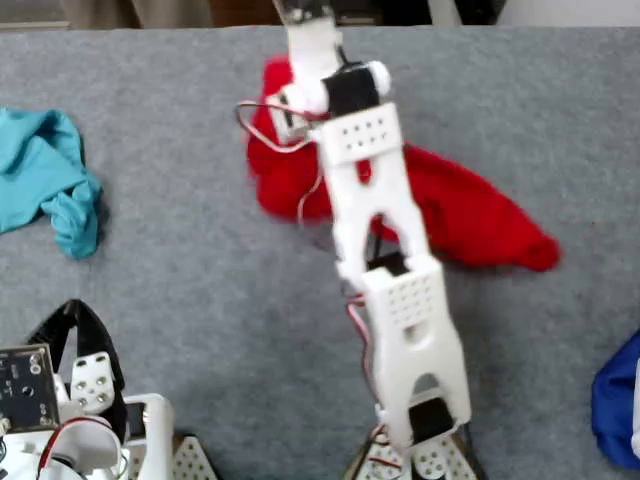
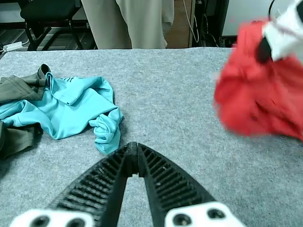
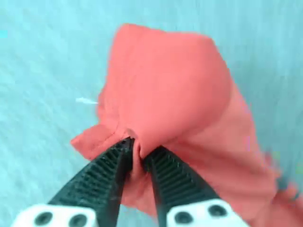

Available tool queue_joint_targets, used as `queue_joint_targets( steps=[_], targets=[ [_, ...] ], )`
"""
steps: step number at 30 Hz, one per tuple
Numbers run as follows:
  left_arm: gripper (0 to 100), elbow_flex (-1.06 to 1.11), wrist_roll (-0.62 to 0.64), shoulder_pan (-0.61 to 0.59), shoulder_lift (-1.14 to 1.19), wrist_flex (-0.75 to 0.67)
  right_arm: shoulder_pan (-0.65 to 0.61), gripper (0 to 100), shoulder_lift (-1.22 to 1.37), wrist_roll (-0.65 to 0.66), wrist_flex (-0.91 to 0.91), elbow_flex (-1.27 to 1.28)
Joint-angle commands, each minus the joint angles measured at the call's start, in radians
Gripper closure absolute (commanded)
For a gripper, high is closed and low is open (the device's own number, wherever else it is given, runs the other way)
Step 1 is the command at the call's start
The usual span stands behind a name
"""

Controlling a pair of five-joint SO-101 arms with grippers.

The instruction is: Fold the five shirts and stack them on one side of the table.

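Surface: a table under a grey felt-like cover (image 1: 180, 270), with the dark floor and a black chair (image 2: 47, 14) beyond its far edge.

Red shirt (image 1: 470, 215): is held crumpled and partly lifted by the right gripper over the far middle of the table. One bunched end sits under the wrist of the right arm (image 1: 400, 300), and a longer tail trails toward the right side. The arm stretches from its base at the near edge out over the shirt.

Right gripper (image 3: 137, 151): its black ribbed fingers (image 3: 106, 172) are closed on a narrow fold of the red shirt (image 3: 175, 94), which sticks up between the tips. The rest of the cloth spreads out beyond them. From the left wrist, the red shirt (image 2: 260, 99) appears as a bunched mass with a white part of the right arm against its top.

Left gripper (image 2: 134, 156): sits high over bare cover at the near left. Its fingers meet at the tips with nothing between them. The left arm (image 1: 60, 400) is folded back at the near left corner.

Turquoise shirt (image 1: 45, 175): crumpled at the far left, well apart from the red one. In the left wrist view it (image 2: 71, 106) lies on and touches an olive shirt (image 2: 16, 90).

Blue shirt (image 1: 615, 400): a crumpled part of it lies at the near right edge.
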Motion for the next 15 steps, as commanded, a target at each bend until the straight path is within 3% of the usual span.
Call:
queue_joint_targets(
  steps=[1, 6, 10, 15],
  targets=[
    [98, 0.003, -0.002, -0.012, 0.001, 0.009, -0.062, 99.3, -0.136, 0.066, -0.032, -0.211],
    [98, 0.003, 0.000, -0.012, 0.002, 0.009, -0.110, 99.3, -0.269, 0.043, 0.095, -0.081],
    [98, 0.003, 0.025, -0.012, 0.002, 0.009, -0.142, 99.3, -0.377, 0.043, 0.094, 0.042],
    [98, 0.003, 0.026, -0.012, 0.002, 0.009, -0.203, 99.2, -0.575, 0.040, 0.094, 0.414]
  ],
)
